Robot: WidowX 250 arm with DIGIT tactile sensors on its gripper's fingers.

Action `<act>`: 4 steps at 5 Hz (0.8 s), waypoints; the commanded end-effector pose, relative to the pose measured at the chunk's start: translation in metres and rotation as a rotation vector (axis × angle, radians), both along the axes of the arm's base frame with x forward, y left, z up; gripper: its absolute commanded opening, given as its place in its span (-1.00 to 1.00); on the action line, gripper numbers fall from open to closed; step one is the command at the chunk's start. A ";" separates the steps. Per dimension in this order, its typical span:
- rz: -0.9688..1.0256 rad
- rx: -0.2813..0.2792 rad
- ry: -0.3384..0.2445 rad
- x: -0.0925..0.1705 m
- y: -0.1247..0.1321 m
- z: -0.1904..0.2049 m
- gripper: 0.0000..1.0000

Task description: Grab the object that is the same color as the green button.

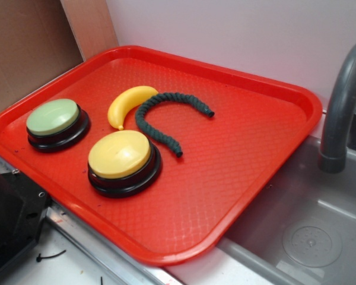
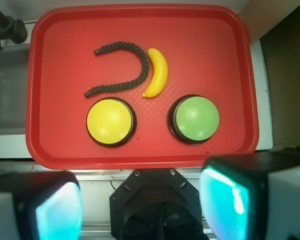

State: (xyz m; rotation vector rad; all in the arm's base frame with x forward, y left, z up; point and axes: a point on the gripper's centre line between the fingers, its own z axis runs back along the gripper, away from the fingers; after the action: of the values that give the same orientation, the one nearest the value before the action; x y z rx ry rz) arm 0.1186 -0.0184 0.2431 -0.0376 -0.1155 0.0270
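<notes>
Rope (image 2: 125, 67) lies curved mid-tray (image 1: 237, 196), its bend touching the banana (image 2: 156, 72), beyond the yellow button (image 2: 110, 121); the green button (image 2: 195, 119) sits near the other side. It looks light, soft and limp, so it should sag; gripping mid-curve seems safest. The gripper (image 2: 140, 205) is spread wide, empty, off the tray's near edge.
</notes>
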 end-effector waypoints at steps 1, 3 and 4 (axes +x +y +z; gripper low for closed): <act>0.000 0.000 0.000 0.000 0.000 0.000 1.00; -0.184 0.027 -0.064 0.027 0.016 -0.013 1.00; -0.329 0.040 -0.076 0.050 0.024 -0.026 1.00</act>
State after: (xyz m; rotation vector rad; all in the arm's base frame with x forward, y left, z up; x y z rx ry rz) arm 0.1676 0.0047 0.2106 -0.0272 -0.1590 -0.3091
